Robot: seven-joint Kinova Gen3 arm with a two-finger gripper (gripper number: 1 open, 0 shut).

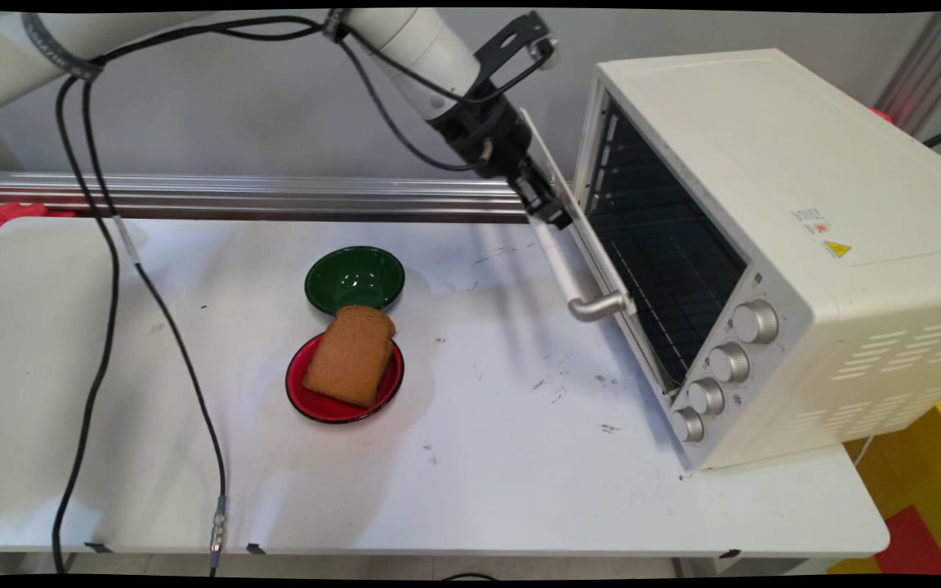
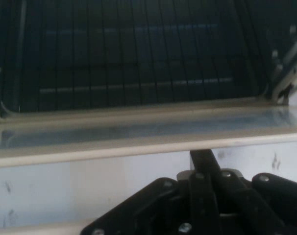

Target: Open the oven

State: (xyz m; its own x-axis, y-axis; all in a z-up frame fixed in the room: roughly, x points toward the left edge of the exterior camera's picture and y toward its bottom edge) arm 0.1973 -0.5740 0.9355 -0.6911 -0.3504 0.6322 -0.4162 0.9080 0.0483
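Gripper (image 1: 550,214) sits at the oven (image 1: 773,245) door's (image 1: 581,237) top edge; it is shut. Door half lowered, bare table (image 1: 479,457) below; toast (image 1: 350,355) well left.

The room is evenly and brightly lit from overhead, so the white table (image 1: 479,457) reads pale and a little washed out, with soft, faint shadows spreading under the red plate (image 1: 307,400) and beside the green bowl (image 1: 354,278). A weak sheen sits in the bowl's hollow. The oven (image 1: 805,269) is bright on top while its cavity stays dark, the rack barely picked out. Straight lines bow toward the borders of the main view. From the hand view things are dim and soft: the oven door (image 2: 138,132) shows a hazy bluish glare across its edge, and the gripper (image 2: 203,161) linkage is a dark, unfocused mass at the bottom.
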